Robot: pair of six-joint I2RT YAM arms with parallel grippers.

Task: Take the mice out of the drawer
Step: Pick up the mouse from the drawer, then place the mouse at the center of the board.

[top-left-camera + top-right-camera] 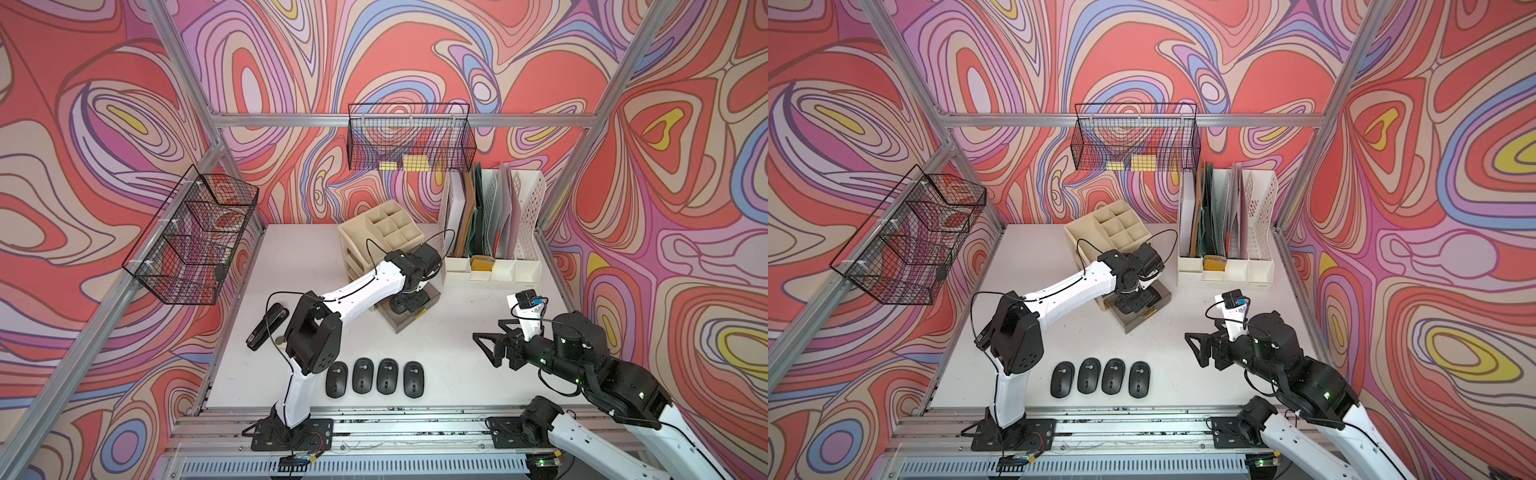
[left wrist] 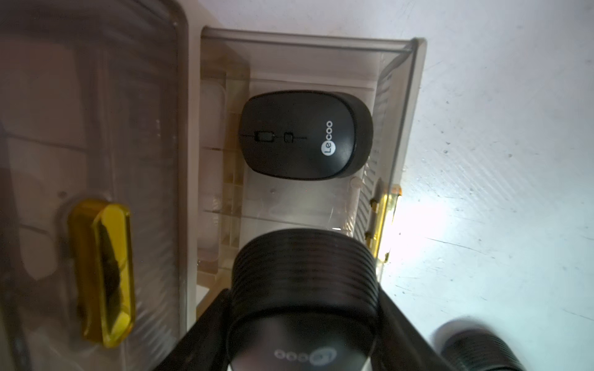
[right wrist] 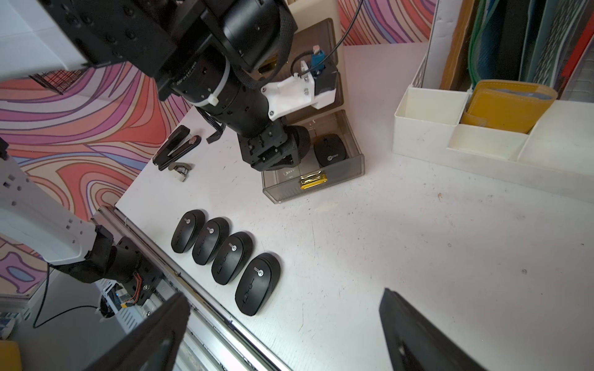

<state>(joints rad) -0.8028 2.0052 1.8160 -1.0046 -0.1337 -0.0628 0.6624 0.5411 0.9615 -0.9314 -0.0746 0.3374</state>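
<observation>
Where the drawer point(image 3: 345, 172) holds it, the mouse point(image 3: 331, 149) runs front-to-back, logo point(image 3: 327, 157) frontward.

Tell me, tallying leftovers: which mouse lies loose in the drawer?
The lone mouse on the drawer floor; four mice line the table, one is in the left tool.

Row of four mice point(image 1: 387, 376): black, white round logos.
Held mouse point(image 2: 303, 289) between the left fingers point(image 2: 202, 327): black, like the fingers.
Drawer mouse point(image 2: 305, 135) just beyond them: black, white logo.
Drawer point(image 3: 279, 189): smoky translucent brown, gold handle point(image 3: 313, 180).
Worktop point(image 1: 449, 332): white.
Stapler point(image 1: 266, 326): black.
Wire baskets point(image 1: 409, 104): black.
File rack point(image 1: 528, 208): white.
Walls point(image 1: 104, 124): coral, lilac, blue, yellow and beige swirls, dark outlines.
</observation>
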